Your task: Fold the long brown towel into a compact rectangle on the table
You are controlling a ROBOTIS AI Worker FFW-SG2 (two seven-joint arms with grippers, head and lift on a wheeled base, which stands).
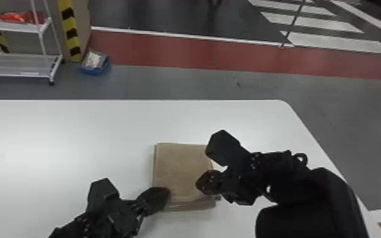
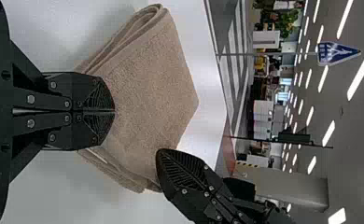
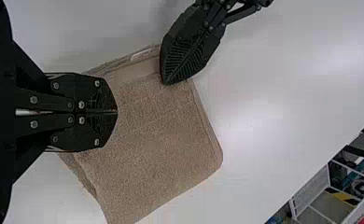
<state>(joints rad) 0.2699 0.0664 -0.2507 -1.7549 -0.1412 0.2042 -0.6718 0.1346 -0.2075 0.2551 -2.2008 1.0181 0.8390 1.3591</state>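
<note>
1. Neatly squared, the brown towel (image 1: 180,167) is laid flat just below and right of the centre of the frame in the head view, on the white table (image 1: 57,142), its stacked layers exposed along the lower edge.

2. The left gripper (image 2: 114,111) is seen with its fingers closed together, no cloth visible between them. In the head view its tip is placed over the towel's lower left corner, presumably so that the fold can be steadied or pressed there.

3. The right gripper (image 3: 117,112) is likewise closed, with nothing seen pinched. It is held at the towel's right side in the head view, apparently so that the opposite edge can be flattened or squared. Whether the cloth is being pressed by either tip cannot be told.

4. A pale tag (image 3: 141,54) is caught at the layered edge in the right wrist view, near the top of the frame.

5. By the look of it, the folding is all but done and only tidying is called for. Light, even pressure is advised, since the uneven lower layers could be dragged out of line or the upper fold lifted if a tip is snagged.
</note>
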